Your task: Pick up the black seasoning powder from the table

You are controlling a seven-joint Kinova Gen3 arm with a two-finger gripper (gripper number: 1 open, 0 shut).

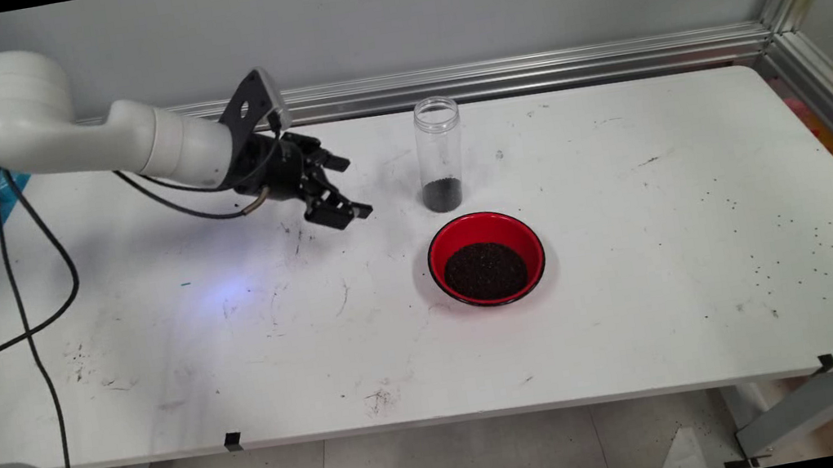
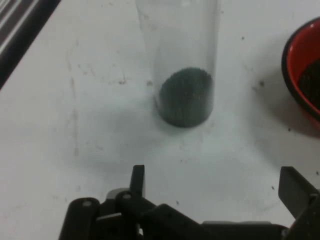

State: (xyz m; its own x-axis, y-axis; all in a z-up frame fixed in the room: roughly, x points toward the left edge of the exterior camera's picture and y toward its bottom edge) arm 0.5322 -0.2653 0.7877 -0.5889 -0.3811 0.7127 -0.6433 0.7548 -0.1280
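Gripper (image 1: 350, 188) spread wide, empty — near upright jar (image 1: 440, 153), possibly seeds inside

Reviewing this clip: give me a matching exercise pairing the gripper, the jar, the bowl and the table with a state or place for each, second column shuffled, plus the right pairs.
Column one:
1. gripper
2. clear jar
3. red bowl
4. white table

Column two:
A. holds a broad heap of dark grains, nearer the camera than the jar in the main view
B. open, empty, in the air left of the jar in the main view
C. scuffed, with stray dark specks towards its right end
D. upright, lidless, a shallow layer of dark grains at the bottom

Pairs: 1-B, 2-D, 3-A, 4-C
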